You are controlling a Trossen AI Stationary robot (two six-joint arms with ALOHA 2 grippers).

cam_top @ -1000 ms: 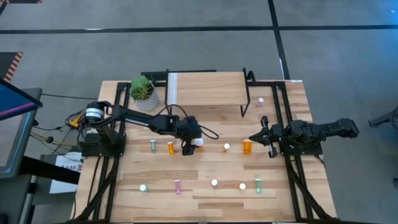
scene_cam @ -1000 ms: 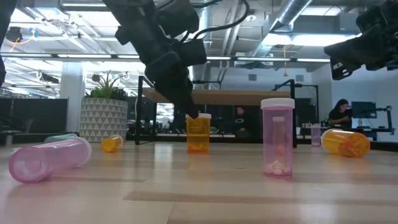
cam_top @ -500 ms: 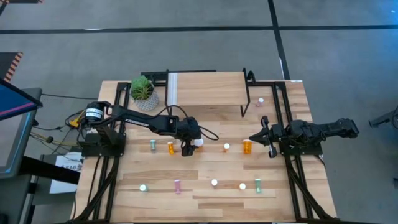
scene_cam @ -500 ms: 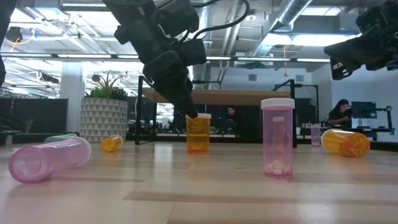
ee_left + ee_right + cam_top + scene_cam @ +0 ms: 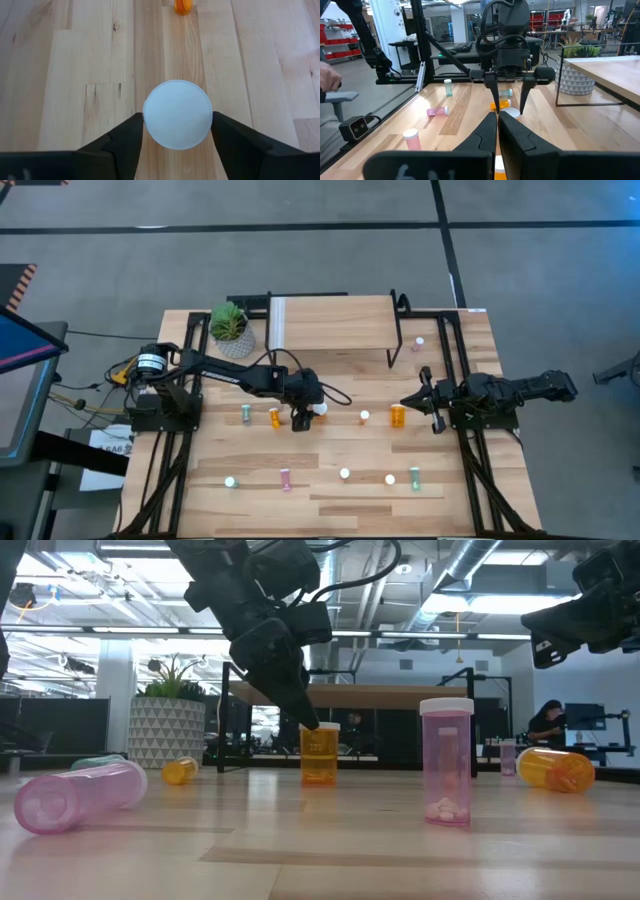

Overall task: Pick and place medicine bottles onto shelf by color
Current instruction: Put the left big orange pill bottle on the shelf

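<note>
Mid-table, orange bottle (image 5: 319, 753) upright, cap up, left gripper (image 5: 176, 131) open around cap, right gripper (image 5: 497, 125) pinched closed.

The shelf (image 5: 330, 322) stands at the table's (image 5: 470, 480) twelve o'clock edge, a potted plant (image 5: 230, 328) just beside it at nine o'clock. Medicine bottles (image 5: 344, 474) lie scattered from centre toward six o'clock.

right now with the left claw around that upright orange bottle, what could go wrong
The left claw straddles the white cap of the upright orange bottle near its top, so closing off-centre might tip it. Another orange bottle lies close beside it and could be knocked and roll. The shelf stands above the table, so too low a carry may hit its edge.
</note>
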